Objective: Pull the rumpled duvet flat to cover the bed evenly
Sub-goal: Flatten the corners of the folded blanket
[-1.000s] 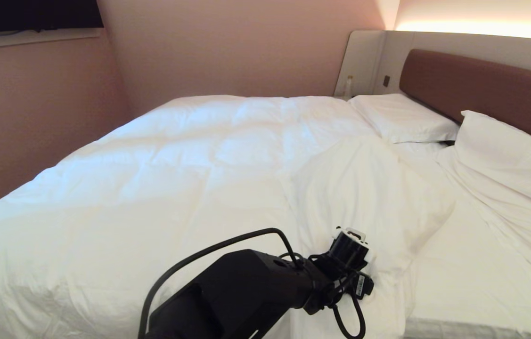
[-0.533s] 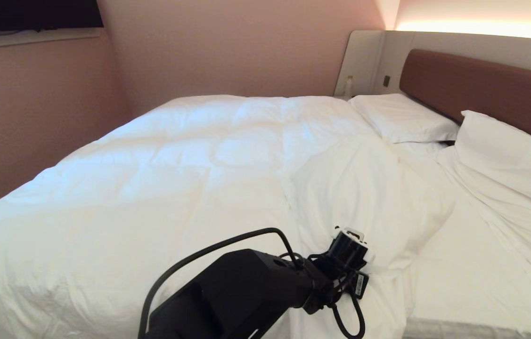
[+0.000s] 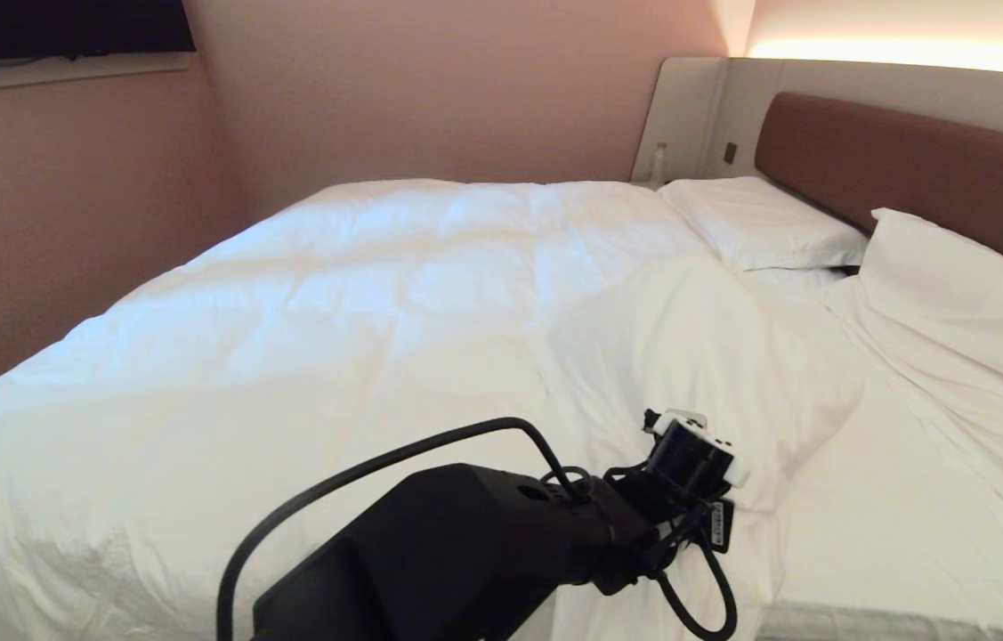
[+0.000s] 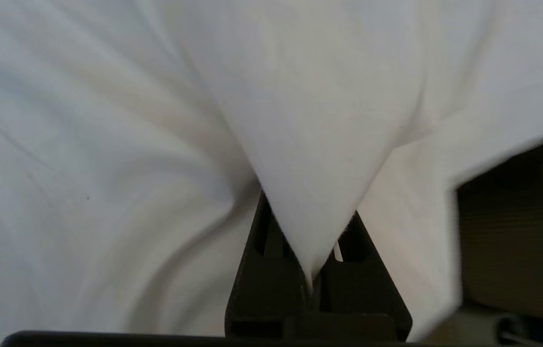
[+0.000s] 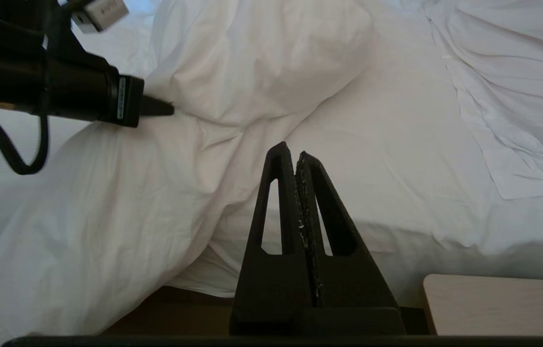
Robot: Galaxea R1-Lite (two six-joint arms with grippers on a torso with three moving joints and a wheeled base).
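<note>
The puffy white duvet covers most of the bed, but its near corner by the pillows is folded back and rumpled, and bare mattress sheet shows beside it. My left arm reaches in from the bottom of the head view to that rumpled edge. The left gripper is shut on a pinched peak of duvet fabric. In the right wrist view the left gripper bites into the duvet fold. My right gripper is shut and empty, low beside the bed.
Two white pillows lie against the brown headboard. A pink wall runs close along the bed's far side. A pale wooden surface sits beside the bed near my right gripper.
The left gripper has closed on the duvet fold. The left wrist has shifted a little toward the pillows, and the rumpled flap has moved slightly with it. The right arm has kept still.
</note>
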